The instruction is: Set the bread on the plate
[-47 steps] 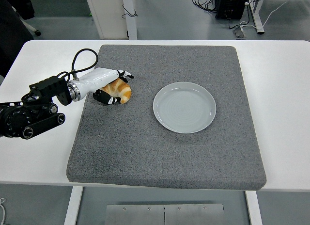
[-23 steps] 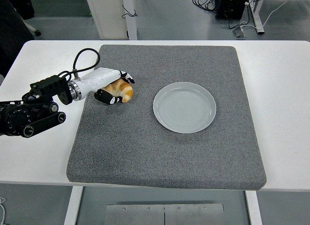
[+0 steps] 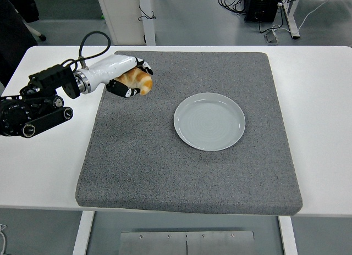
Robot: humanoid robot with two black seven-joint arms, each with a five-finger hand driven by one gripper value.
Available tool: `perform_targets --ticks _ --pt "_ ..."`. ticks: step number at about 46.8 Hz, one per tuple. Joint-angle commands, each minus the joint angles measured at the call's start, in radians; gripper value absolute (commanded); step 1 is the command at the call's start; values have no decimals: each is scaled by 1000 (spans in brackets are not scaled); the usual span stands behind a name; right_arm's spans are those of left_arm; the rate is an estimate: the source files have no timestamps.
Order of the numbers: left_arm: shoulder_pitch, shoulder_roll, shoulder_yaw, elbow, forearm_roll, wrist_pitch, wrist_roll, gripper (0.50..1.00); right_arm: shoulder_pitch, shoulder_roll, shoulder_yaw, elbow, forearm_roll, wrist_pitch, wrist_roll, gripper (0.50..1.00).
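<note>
**Bread held above the mat**

The left hand (image 3: 125,77), white-shelled with black fingers (image 3: 120,89), is extended from the left over the mat's (image 3: 181,172) far-left corner. The fingers are curled around the bread (image 3: 138,81), a golden, ridged roll. The round, pale plate (image 3: 209,121) lies well apart to the right.

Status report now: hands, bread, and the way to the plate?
Left hand shut on golden-brown bread roll. Right hand not in view. Round pale grey plate empty, right of roll on grey mat. Nothing in the way.
</note>
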Motion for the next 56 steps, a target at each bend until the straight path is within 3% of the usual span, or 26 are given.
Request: perform_targets --ticks 1,29,48,56 --pt "-28 2 0 0 -3 -2 0 622 0 0 0 0 0 -1 0 1000" --pt "-169 -26 2 -18 -4 -6 2 625 0 0 0 0 0 0 0 1000" --pt "-216 -37 2 -18 -4 -6 3 628 0 0 1 0 0 -1 0 1000" --pt "-246 -75 2 -17 -18 -26 8 628 0 0 1 0 0 0 -2 1000"
